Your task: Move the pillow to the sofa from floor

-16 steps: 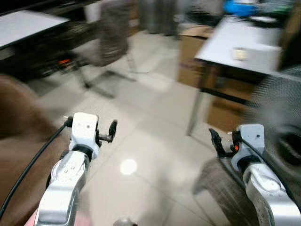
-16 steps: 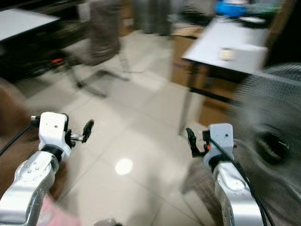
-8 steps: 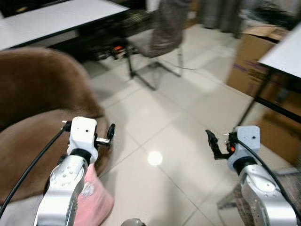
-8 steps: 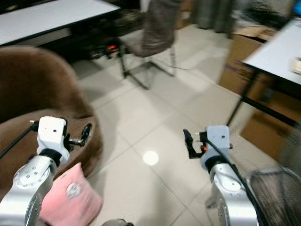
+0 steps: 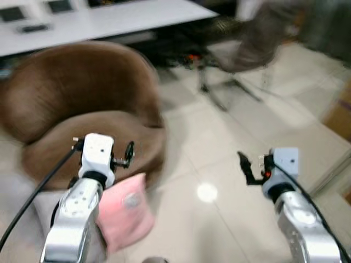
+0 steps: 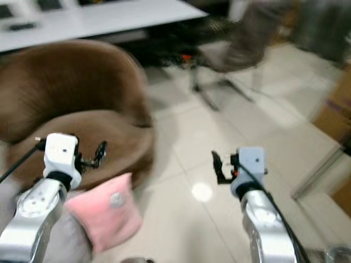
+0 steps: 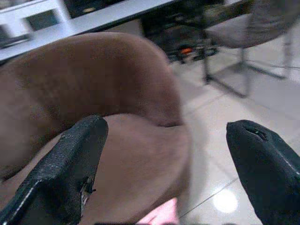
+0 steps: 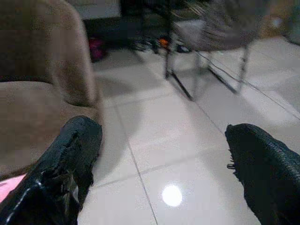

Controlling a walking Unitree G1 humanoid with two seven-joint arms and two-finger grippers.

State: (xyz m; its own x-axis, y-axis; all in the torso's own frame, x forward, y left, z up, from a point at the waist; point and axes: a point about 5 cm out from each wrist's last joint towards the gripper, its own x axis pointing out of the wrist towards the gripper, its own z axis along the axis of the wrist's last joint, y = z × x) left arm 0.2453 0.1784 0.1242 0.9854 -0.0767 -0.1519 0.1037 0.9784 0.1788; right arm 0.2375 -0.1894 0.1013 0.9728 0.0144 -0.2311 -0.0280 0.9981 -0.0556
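The pillow (image 5: pixel 125 215), pink with a small pale round mark on its face, sits at the lower left of the left eye frame, on the tiled floor (image 5: pixel 230 164) and leaning against the front of the sofa (image 5: pixel 82 104). The sofa is a brown, rounded armchair with a curved back and a wide seat, filling the upper left and middle left of the frame; the pillow touches its lower front edge. The left gripper (image 5: pixel 129 153) hangs in the air above the pillow's upper edge and in front of the sofa seat, apart from both; its two black fingers (image 7: pixel 70 168) are spread wide and nothing is between them, with the sofa and a pink corner of the pillow seen through the gap in the wrist view. The right gripper (image 5: pixel 245 166) is held up at the right of centre, over bare floor and well apart from the pillow; its fingers (image 8: pixel 65 164) are likewise spread wide and hold nothing. A bright spot of light lies on the tiles between the two arms. Behind the sofa, along the top of the frame, runs a white table (image 5: pixel 109 19). At the upper right stands a chair (image 5: pixel 252 44) with thin metal legs, blurred. The whole scene is somewhat smeared.
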